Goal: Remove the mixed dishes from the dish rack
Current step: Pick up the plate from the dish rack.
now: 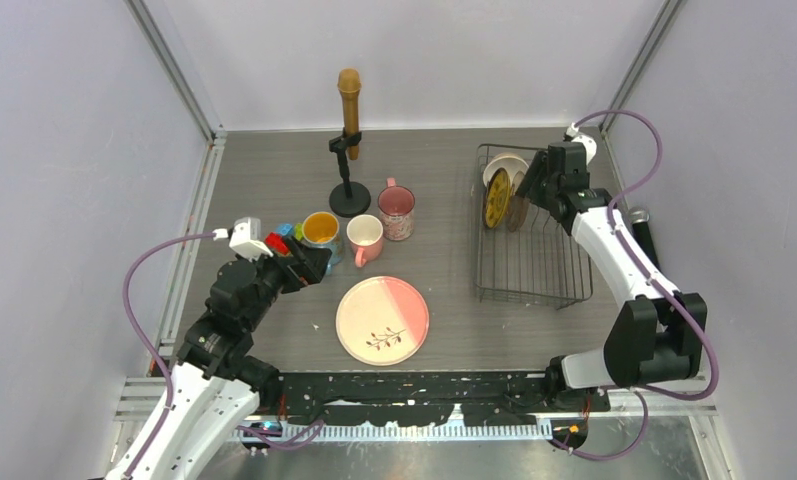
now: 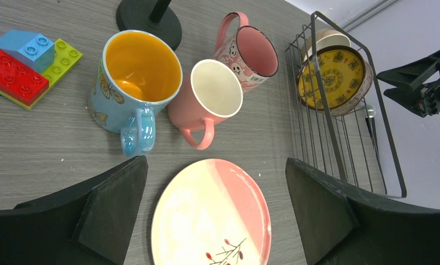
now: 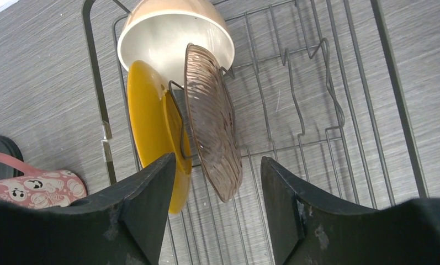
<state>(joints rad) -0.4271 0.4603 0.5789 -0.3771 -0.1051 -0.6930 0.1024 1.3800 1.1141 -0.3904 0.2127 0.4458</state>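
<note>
Black wire made up the dish rack [image 1: 534,298], which sat on the grey desk [image 2: 41,149] directly beneath the right tool [image 3: 217,160]. That tool hung with its fingers apart, straddling the lower edge of a brown ribbed plate [image 3: 212,121] that stood on edge in the rack. A gap showed on either side of the plate, so the tool had hold of nothing. Just to the left of that plate, partly behind the tool's left finger, stood the small yellow plate [image 3: 151,116], also on edge. Beyond both, at the rack's far end, the white bowl [image 3: 168,44] lay tipped with its mouth towards the tool. The left tool [image 2: 215,161] was spread wide and empty above the desk, with the large pink-cream plate [image 2: 212,215] lying flat below and between its fingers. Ahead of it the three mugs stood upright and close together: the orange mug [image 2: 143,63] with its blue handle to the left, the pink mug [image 2: 215,91] against it, and the patterned pink mug [image 2: 250,52] just behind. Toy blocks [image 2: 24,66] lay further left, and a microphone stand [image 1: 349,150] stood beyond the mugs.
</note>
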